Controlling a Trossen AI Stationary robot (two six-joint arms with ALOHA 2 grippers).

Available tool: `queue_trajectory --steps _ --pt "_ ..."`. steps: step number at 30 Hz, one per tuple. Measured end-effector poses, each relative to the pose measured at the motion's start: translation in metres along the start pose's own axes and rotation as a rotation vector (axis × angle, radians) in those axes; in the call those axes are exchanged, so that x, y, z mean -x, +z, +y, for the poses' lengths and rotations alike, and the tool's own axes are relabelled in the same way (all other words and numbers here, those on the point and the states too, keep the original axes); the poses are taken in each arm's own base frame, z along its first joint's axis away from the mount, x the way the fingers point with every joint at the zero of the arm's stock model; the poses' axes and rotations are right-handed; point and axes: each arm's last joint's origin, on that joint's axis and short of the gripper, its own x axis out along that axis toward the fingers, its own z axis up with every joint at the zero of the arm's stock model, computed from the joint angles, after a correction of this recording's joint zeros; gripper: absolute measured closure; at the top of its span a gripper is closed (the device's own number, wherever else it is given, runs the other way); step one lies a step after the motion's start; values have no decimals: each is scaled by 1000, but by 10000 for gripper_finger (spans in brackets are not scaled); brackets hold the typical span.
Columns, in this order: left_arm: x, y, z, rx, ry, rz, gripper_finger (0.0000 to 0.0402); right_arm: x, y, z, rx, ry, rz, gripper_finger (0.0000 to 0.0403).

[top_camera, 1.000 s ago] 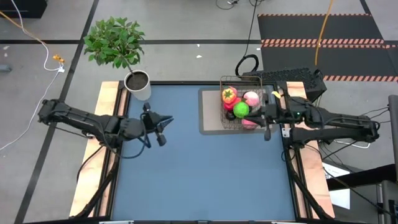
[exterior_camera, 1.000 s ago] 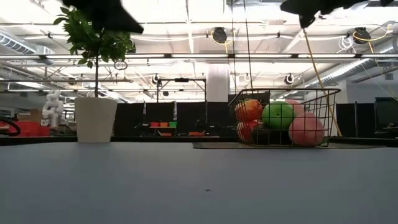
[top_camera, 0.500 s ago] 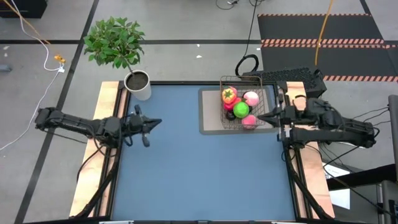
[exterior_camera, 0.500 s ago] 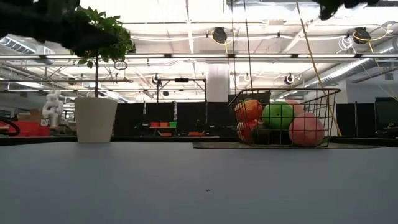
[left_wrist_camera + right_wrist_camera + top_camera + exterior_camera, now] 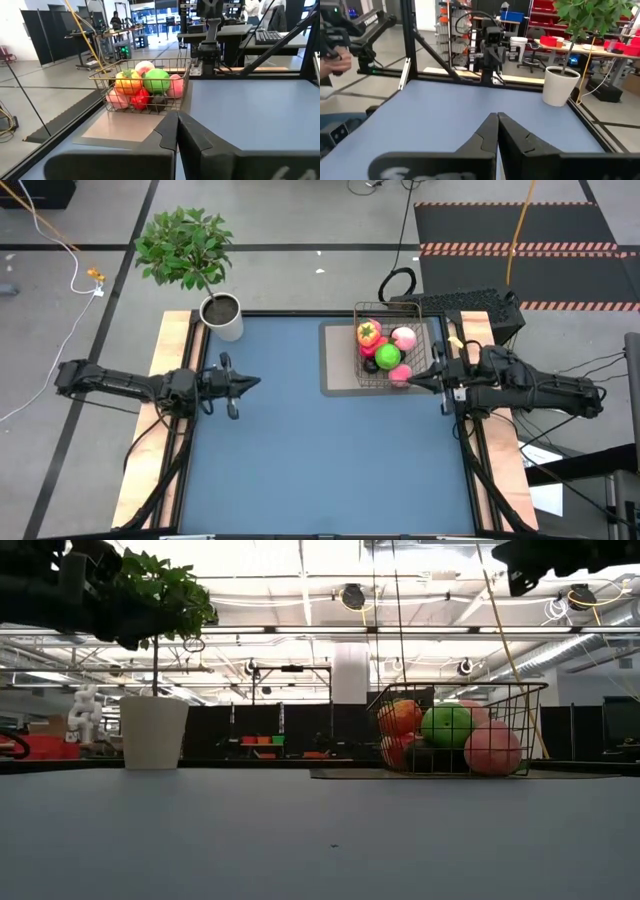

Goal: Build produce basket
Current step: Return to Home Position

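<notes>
We list one square gold wire-mesh basket (image 5: 425, 355) holding small toy fruits and vegetables (image 5: 388, 354), far right on the blue surface (image 5: 320, 450); left hand (image 5: 255, 382) well apart, right hand (image 5: 412, 380) just beside its wire, both pinched closed and empty, so a careless swing could snag it.

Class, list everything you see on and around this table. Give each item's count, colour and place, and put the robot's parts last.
basket: one, gold-toned wire, far right part of the table
mat: one, grey-brown, under the basket
peaches: at least two, pink, in the basket
apple: one, green, middle of the basket
pepper: one, orange with green top, in the basket
red piece: one, red, beside the pepper
plant pot: one, white, table's far left corner
plant: one, leafy green, in the pot
table: one, blue top
left tool: one, dark, shut, near the table's left edge
right tool: one, dark, shut, by the basket's near right corner
</notes>
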Motion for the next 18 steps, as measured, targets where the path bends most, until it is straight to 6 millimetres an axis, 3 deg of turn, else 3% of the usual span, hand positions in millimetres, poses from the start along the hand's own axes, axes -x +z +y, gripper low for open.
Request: queue_trajectory --steps 11,18 --pt "0 -5 0 5 21 48 384 25 -5 5 48 -17 -130 403" --pt "0 -4 -1 90 -2 39 397 12 -47 6 -2 -12 -108 403"
